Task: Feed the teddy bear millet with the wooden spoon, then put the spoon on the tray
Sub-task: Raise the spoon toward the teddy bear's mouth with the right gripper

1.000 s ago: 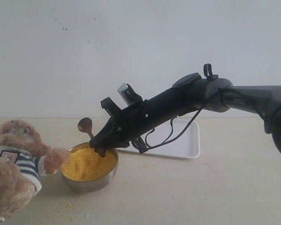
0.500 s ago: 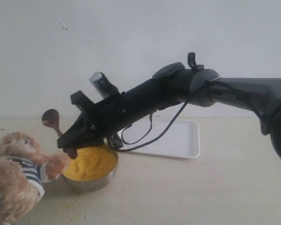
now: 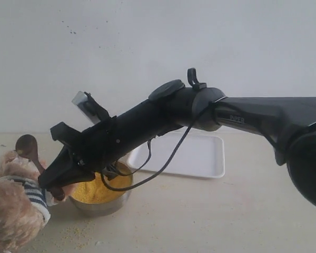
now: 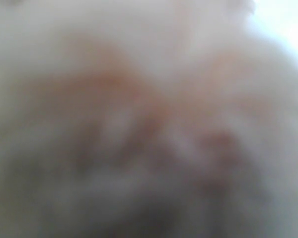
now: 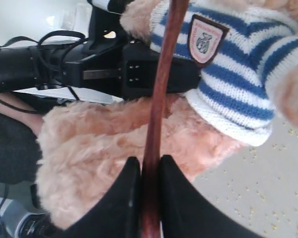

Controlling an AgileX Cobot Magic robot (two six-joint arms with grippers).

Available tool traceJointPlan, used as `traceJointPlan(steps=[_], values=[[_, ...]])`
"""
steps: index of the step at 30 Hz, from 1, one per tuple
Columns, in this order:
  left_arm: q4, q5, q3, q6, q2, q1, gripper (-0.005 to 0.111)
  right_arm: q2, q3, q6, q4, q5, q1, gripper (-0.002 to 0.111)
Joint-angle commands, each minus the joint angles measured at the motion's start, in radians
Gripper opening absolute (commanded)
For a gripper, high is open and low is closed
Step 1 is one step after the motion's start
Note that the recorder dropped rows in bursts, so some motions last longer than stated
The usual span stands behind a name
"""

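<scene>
The teddy bear [image 3: 13,216] in its striped shirt leans at the table's left edge. My right gripper [image 3: 51,185] has reached across to it and is shut on the wooden spoon [image 3: 27,146]; the spoon's oval bowl stands up beside the bear's head. In the right wrist view the jaws [image 5: 150,166] pinch the spoon's handle [image 5: 164,74] in front of the bear [image 5: 114,144]. My left gripper [image 5: 139,74] is pressed into the bear from behind, fingers buried in fur. Blurred fur [image 4: 149,119] fills the left wrist view. Millet [image 3: 97,191] fills the steel bowl [image 3: 102,206]. The tray [image 3: 200,158] lies behind.
Spilled millet grains [image 3: 73,229] dot the table in front of the bowl and near the bear [image 5: 268,198]. The right arm [image 3: 242,116] spans the scene above the bowl and tray. A pale wall closes the back.
The right arm has swung left, carrying the spoon from over the bowl to the bear's head. The bear has sunk lower and turned.
</scene>
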Motion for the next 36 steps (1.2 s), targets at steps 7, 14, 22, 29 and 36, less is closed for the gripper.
traceJointPlan(steps=[7,14,22,29,36], values=[[0.007,0.036,0.002,-0.004,-0.004,-0.001,0.004,0.033,-0.003,-0.079,-0.039,-0.177,0.037,0.0],[0.013,0.036,0.002,-0.004,-0.004,-0.001,0.004,0.051,-0.023,-0.083,-0.167,-0.241,0.077,0.0],[0.011,0.036,0.002,-0.004,-0.004,-0.001,0.004,0.055,-0.036,-0.076,-0.443,-0.281,0.141,0.0],[0.005,0.036,0.002,-0.004,-0.004,-0.001,0.004,0.028,-0.036,-0.095,-0.488,-0.324,0.162,0.0],[-0.002,0.036,0.002,-0.002,-0.004,-0.001,0.004,-0.042,-0.036,-0.068,-0.563,-0.297,0.162,0.0]])
